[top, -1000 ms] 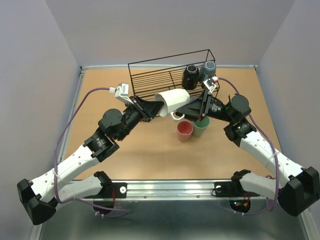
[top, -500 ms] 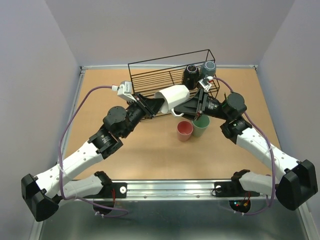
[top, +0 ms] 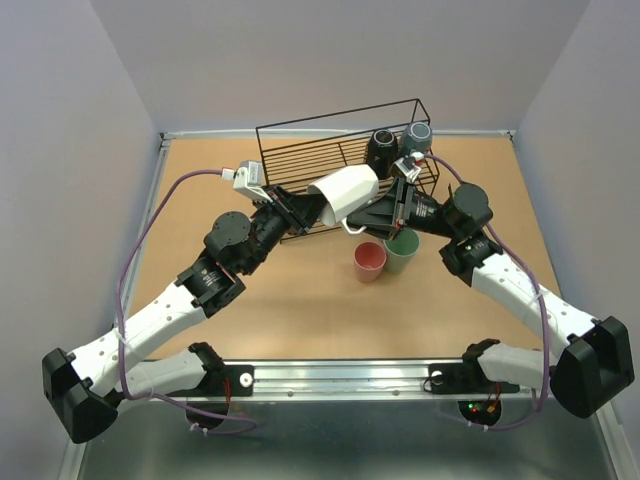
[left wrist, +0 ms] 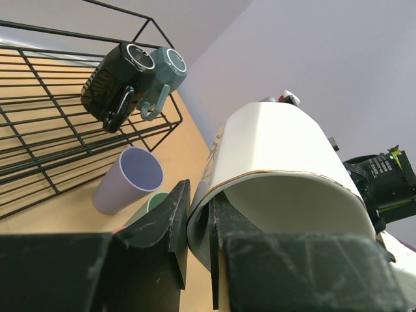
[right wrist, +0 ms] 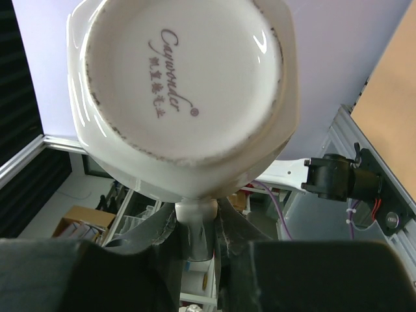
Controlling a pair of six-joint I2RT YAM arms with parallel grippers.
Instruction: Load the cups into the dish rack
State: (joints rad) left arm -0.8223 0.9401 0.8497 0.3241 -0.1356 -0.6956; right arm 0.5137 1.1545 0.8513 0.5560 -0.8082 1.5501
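A white mug (top: 345,190) hangs in the air on its side just in front of the dish rack (top: 300,160), held from both sides. My left gripper (top: 313,210) is shut on its rim (left wrist: 200,201), one finger inside and one outside. My right gripper (top: 362,220) is shut on the mug's handle (right wrist: 195,224), under the mug's base (right wrist: 182,84). A black mug (top: 380,152) and a grey-blue mug (top: 415,138) sit in the rack's right end. A pink-red cup (top: 369,261) and a green cup (top: 402,250) stand on the table. A lavender cup (left wrist: 127,179) stands beside the rack.
The wooden table (top: 300,300) is walled on three sides by grey panels. Both arms meet in the middle, right above the standing cups. The rack's tall back frame (top: 340,112) rises behind the white mug.
My right gripper's jaws have closed onto the white mug's handle. The mug, still in my left gripper, has moved a little toward the rack.
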